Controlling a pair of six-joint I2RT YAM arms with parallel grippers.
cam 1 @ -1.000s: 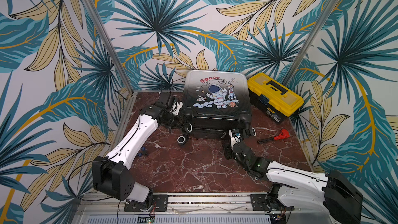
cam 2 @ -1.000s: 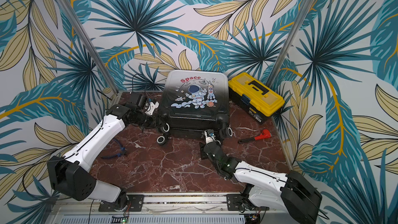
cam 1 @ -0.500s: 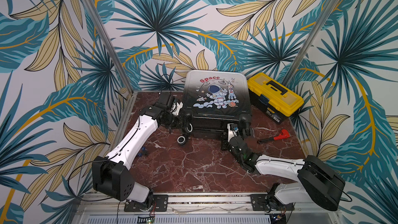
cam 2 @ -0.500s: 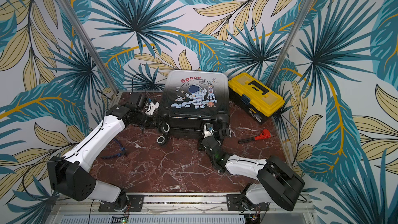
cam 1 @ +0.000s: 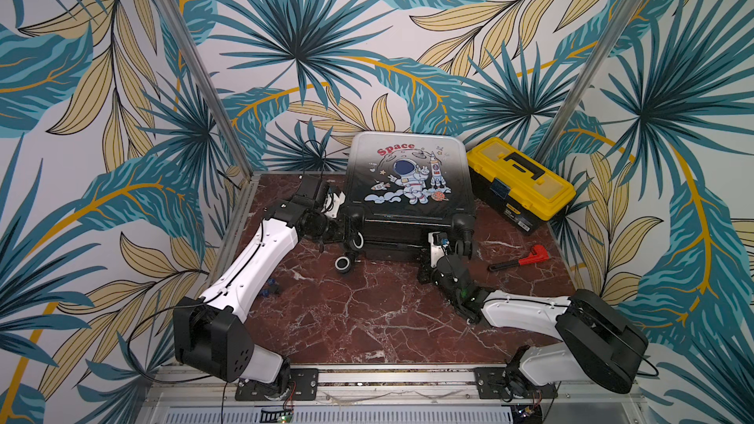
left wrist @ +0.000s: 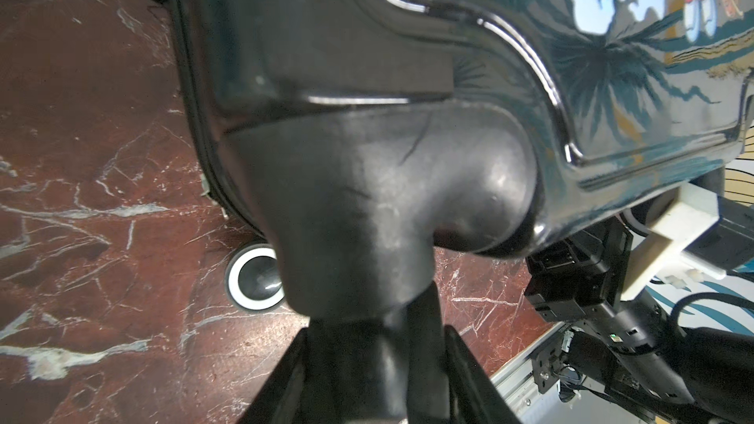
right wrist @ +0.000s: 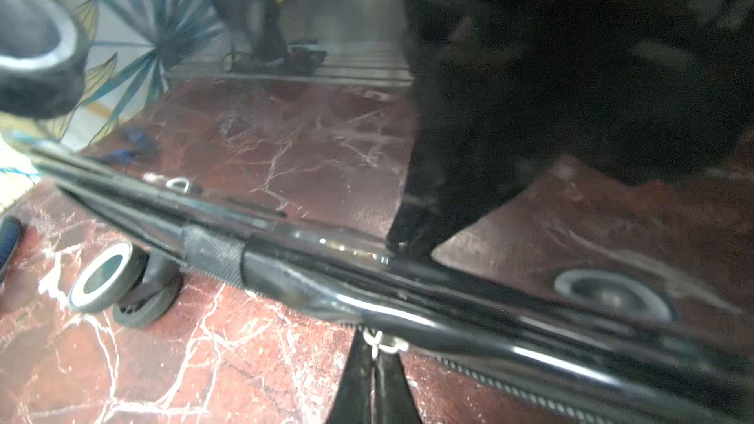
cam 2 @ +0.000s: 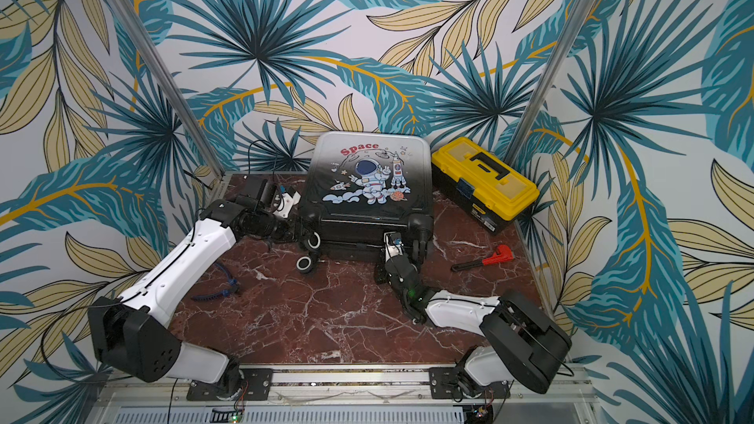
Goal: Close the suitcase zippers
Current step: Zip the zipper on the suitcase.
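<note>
Marbled table (cam 1: 367, 320): left fingers (left wrist: 281, 385), part-open, clamp suitcase (cam 1: 408, 181) wheel leg (left wrist: 367, 218), likely steadying it; right fingers (right wrist: 355, 385) pinch tight on zipper pull (right wrist: 383, 344).

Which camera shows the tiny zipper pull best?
The right wrist view. The silver zipper pull is big and close there, right at the tips of the right gripper, on the suitcase seam. In both top views it is too small to make out. The left wrist view shows another suitcase corner, with no clear pull.

suitcase (cam 1: 410, 181) fades white to black, red "space" print; toolbox (cam 1: 520, 181) yellow and black; tabletop (cam 1: 367, 312) red-brown marble.
</note>
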